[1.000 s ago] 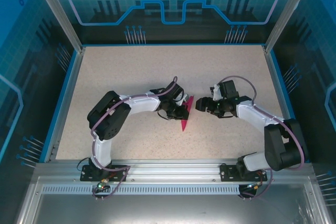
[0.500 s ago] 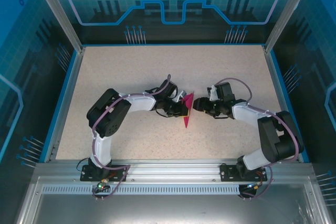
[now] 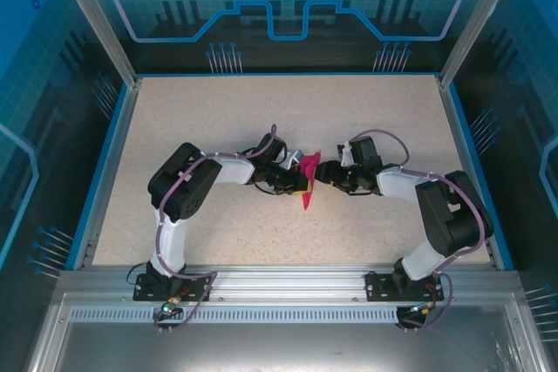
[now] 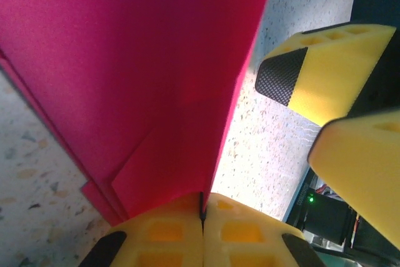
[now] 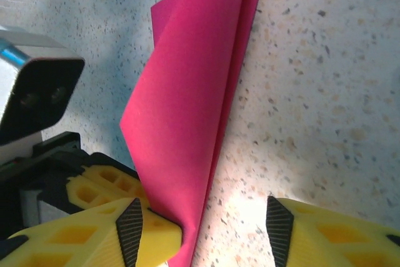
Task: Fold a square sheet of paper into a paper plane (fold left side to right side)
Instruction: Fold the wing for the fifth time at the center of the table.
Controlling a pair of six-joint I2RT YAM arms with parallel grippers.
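The left end effector (image 3: pixel 299 182) is pinched tight on the narrow magenta-pink folded paper plane (image 3: pixel 308 191). Its yellow fingertips (image 4: pixel 169 236) are pressed flat together, with the paper coming up out from between them. The plane sits mid-way across the speckled beige desk (image 3: pixel 218 119), right between the two arms, one flap raised. The right end effector (image 3: pixel 323 172) is just beside it, jaws apart at a middling gap, both fingers still short of the paper's edge.

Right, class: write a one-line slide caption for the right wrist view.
The right tool, jaws open, nears the folded magenta paper plane over the speckled table.
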